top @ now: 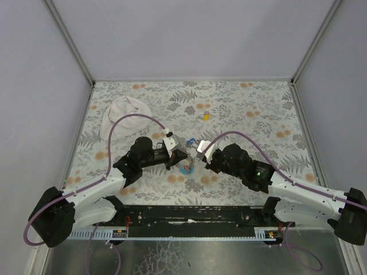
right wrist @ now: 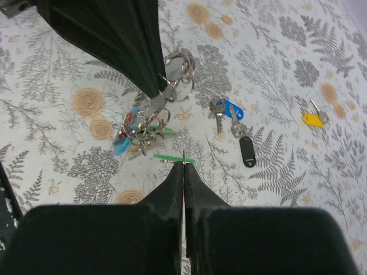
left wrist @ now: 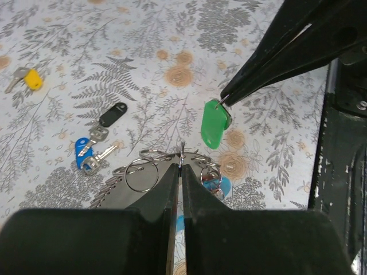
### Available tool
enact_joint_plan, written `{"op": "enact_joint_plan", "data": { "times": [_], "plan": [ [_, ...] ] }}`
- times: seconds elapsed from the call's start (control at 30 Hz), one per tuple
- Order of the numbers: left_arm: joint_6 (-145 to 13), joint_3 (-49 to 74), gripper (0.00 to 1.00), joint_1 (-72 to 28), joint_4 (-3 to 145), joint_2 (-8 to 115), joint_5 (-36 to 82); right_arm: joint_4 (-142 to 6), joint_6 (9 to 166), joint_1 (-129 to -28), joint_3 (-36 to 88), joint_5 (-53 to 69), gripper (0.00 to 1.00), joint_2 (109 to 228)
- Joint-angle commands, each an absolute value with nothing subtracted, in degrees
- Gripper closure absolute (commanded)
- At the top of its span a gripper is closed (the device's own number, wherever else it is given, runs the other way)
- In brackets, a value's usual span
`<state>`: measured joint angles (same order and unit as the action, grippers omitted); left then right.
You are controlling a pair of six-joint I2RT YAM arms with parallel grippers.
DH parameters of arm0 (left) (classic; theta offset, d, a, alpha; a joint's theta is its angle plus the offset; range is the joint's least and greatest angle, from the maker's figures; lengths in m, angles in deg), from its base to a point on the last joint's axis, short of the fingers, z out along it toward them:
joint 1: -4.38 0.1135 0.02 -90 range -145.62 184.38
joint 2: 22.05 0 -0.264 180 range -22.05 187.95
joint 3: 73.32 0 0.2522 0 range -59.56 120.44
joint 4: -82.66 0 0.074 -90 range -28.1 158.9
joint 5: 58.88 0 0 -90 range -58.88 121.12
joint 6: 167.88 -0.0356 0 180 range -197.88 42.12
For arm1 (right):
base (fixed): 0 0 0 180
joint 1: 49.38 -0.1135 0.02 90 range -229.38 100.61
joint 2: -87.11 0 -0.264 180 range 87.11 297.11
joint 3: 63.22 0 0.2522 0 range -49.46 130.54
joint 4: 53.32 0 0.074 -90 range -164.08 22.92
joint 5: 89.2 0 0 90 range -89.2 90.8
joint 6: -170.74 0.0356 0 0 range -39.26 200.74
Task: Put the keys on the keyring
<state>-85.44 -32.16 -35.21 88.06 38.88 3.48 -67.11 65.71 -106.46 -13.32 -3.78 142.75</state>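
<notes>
My left gripper (left wrist: 180, 166) is shut on a metal ring of the keyring (left wrist: 141, 173), holding its rings (right wrist: 178, 66) up off the table. The keyring's light-blue piece (right wrist: 120, 146) and red bit lie below; the coil cord is mostly hidden behind my left fingers. My right gripper (right wrist: 183, 162) is shut on the green key (left wrist: 213, 124), pinching it at its small ring, just right of the held ring. The blue key (left wrist: 83, 153), black key (left wrist: 113, 114) and yellow key (left wrist: 33, 79) lie loose on the floral table. In the top view both grippers (top: 182, 150) (top: 198, 154) meet mid-table.
A white cloth bundle (top: 123, 114) lies at the back left of the table. The yellow key (top: 205, 116) lies apart at the back centre. The blue key (top: 190, 141) and the black key lie just behind the grippers. Grey walls enclose the table.
</notes>
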Motion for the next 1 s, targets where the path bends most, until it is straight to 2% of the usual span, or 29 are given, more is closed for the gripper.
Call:
{"op": "enact_joint_plan", "data": {
  "times": [0.0,0.37,0.97],
  "plan": [
    [-88.59,-32.84,1.0,-35.17,88.13,39.06,-2.4,-68.12,62.36,-105.24,-9.65,5.81,1.0,143.37],
    [-91.65,-32.65,1.0,-35.24,86.96,39.54,-8.83,-67.98,60.78,-102.02,-7.55,18.58,1.0,145.47],
    [-92.84,-32.5,1.0,-35.23,86.53,39.53,-12.1,-69.01,58.4,-101.65,-7.28,18.51,1.0,147.51]
  ]
}}
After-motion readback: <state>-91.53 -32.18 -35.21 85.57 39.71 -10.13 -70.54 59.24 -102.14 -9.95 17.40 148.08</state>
